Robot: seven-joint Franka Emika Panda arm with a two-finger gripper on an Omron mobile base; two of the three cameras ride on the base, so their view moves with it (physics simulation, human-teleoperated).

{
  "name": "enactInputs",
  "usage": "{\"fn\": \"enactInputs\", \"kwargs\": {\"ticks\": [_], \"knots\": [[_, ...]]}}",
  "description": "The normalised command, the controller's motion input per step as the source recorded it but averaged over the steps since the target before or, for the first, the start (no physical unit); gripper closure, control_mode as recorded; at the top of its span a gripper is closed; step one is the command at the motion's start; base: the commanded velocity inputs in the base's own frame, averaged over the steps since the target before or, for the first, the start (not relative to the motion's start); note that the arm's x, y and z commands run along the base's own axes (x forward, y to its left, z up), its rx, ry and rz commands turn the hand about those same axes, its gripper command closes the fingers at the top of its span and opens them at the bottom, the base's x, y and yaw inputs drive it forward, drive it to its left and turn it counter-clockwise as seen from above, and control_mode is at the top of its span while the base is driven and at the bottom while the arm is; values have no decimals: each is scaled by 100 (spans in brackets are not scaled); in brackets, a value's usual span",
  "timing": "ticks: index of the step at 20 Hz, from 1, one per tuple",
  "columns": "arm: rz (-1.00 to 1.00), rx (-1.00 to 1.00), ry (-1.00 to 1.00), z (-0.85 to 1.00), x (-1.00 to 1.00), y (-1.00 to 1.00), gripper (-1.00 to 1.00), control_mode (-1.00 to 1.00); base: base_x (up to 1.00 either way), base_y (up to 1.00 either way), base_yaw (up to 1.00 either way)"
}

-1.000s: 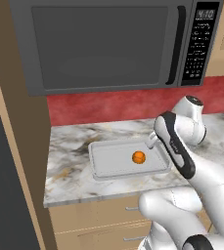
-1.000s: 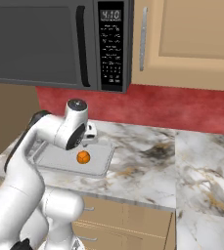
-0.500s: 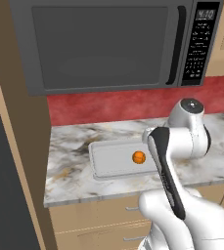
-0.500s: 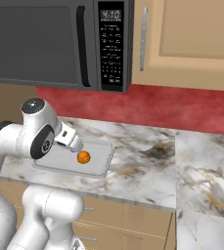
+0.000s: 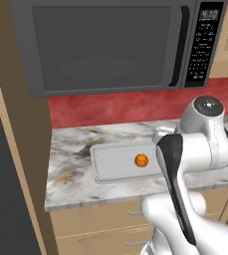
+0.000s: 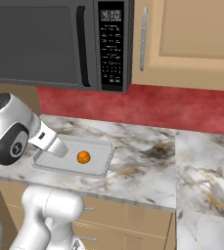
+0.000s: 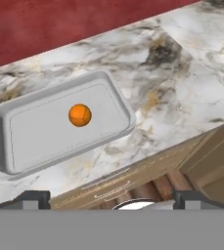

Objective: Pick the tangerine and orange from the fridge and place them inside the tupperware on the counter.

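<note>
One small orange fruit (image 7: 79, 115) sits in the tupperware (image 7: 15, 161) on the counter (image 7: 182, 88), near the middle of the tray. It may be the tangerine or the orange; it is hard to tell which. The other fruit has yet to go in. To do this step well, the arm should lift clear of the tray without bumping the fruit, then turn toward the fridge. The gripper (image 7: 111, 197) hangs over the counter edge with its fingers (image 7: 33, 197) spread wide, holding nothing and touching nothing.
</note>
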Motion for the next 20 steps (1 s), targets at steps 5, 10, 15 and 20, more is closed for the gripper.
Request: {"fn": "enactInputs", "kwargs": {"ticks": [5, 10, 15, 20], "knots": [[0, 0, 3, 56, -62, 0, -100, -100, 0, 0, 0], [0, 0, 9, 36, -58, 0, -100, -100, 0, 0, 0], [0, 0, 14, 6, -30, 0, -100, -100, 0, 0, 0], [0, 0, 0, 0, -6, 0, -100, -100, 0, 0, 0]]}}
